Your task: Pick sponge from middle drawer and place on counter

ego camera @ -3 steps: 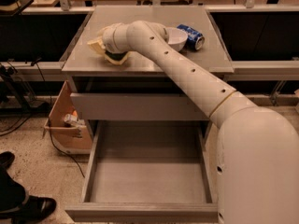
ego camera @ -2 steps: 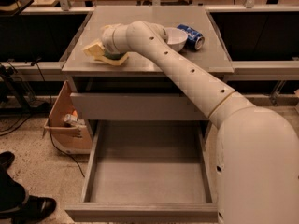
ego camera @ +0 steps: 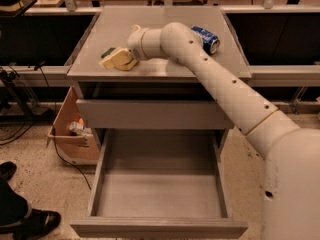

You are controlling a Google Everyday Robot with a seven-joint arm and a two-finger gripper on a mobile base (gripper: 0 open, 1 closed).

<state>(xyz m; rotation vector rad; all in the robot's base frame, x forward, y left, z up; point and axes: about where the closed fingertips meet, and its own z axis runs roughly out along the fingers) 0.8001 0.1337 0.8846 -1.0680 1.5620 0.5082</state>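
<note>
- On the counter (ego camera: 165,19), toward its front-left part, lies the sponge (ego camera: 115,60): its dark green side faces up, with the gripper's pale yellow finger in front of it.
- At the sponge's right end sits the gripper (ego camera: 128,59), low over the counter and touching or nearly touching the sponge. It is spread open, not clamped on the sponge.
- Behind the gripper, the white arm (ego camera: 225,89) runs diagonally from the lower right, over the counter's front edge, to a rounded wrist just above the sponge.
- Near the counter's right side a blue can (ego camera: 206,38) lies on its side, partly hidden by the arm and well apart from the sponge.
- Below the counter a slightly open drawer's front (ego camera: 150,114) spans the cabinet's width.
- Beneath that, the middle drawer (ego camera: 160,229) is pulled fully out toward the camera, with its smooth grey floor and low side walls exposed.
- Left of the cabinet a cardboard box (ego camera: 67,129) stands on the speckled floor, with small items inside that are too indistinct to name.
- At the lower-left corner, a pair of black shoes (ego camera: 30,223) rests on the floor.
</note>
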